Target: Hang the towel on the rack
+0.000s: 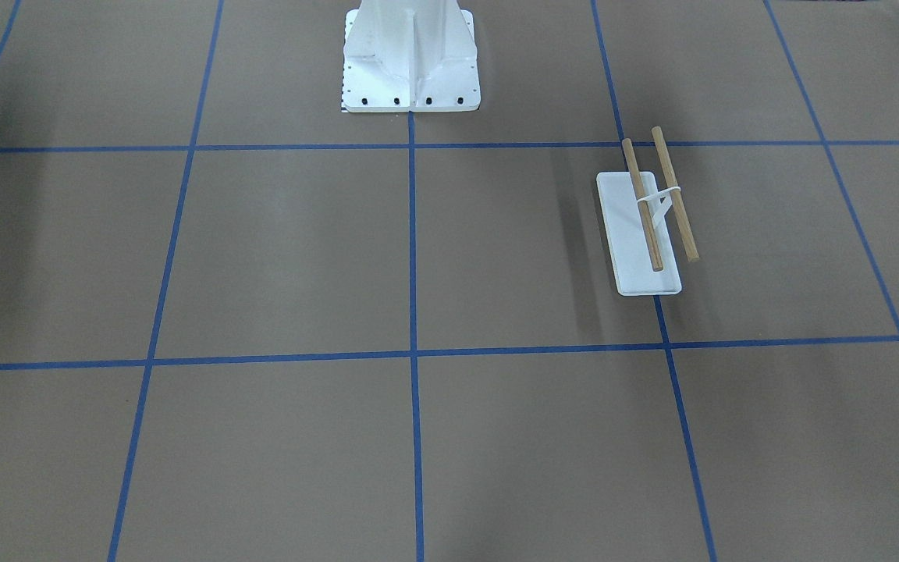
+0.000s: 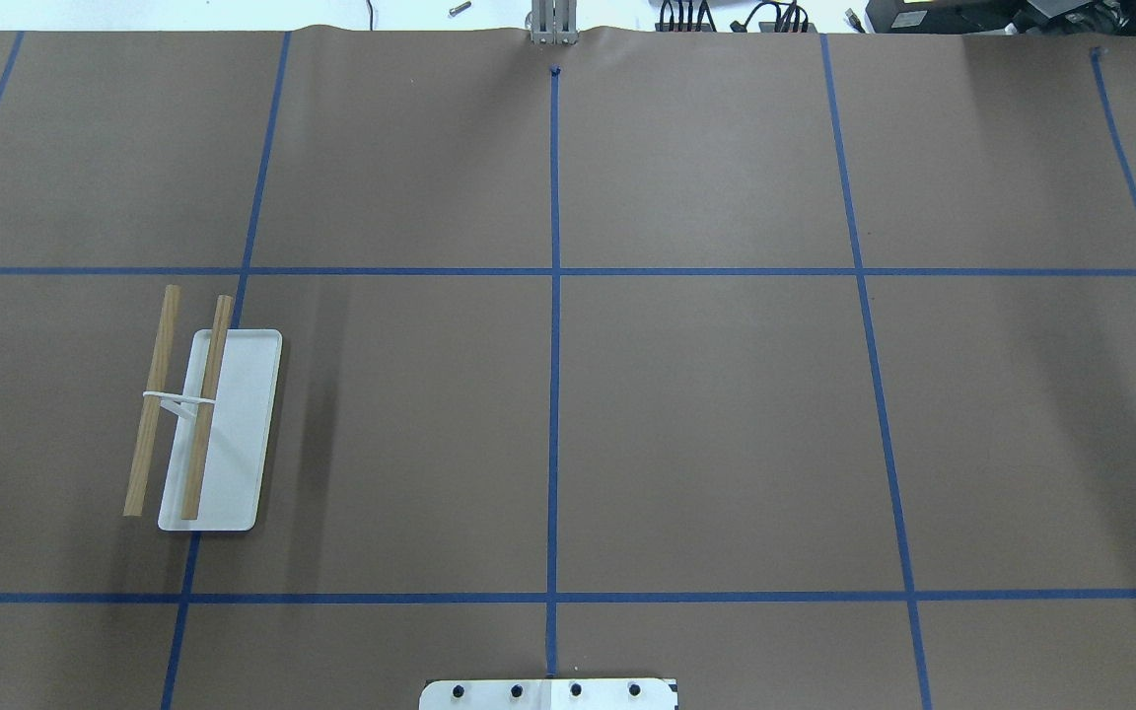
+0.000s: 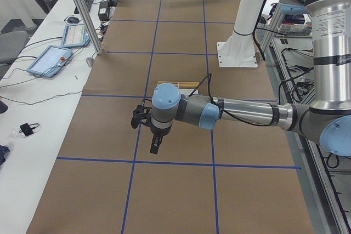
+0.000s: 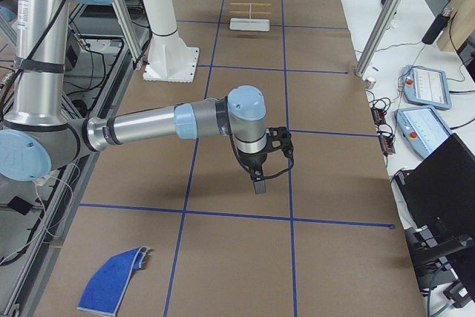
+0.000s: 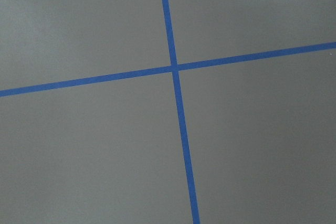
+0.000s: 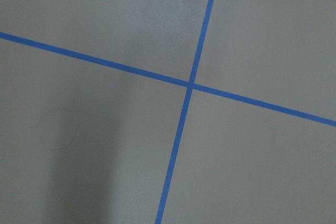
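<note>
- The towel (image 4: 111, 281) lies on the worktop (image 4: 334, 109), far from the rack (image 4: 249, 24); nothing is hung yet.
- Left end effector (image 3: 154, 149), right end effector (image 4: 257, 185): wide or narrow, cannot tell.

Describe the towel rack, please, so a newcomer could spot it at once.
Find the big white bolted pedestal on the robot's side. Out to the robot's left stands the rack: a small flat white base. Unlike the pedestal, it carries two parallel light-brown wooden dowels.

Silver arms (image 3: 249, 114), light-blue joint caps (image 3: 165, 97)
</note>
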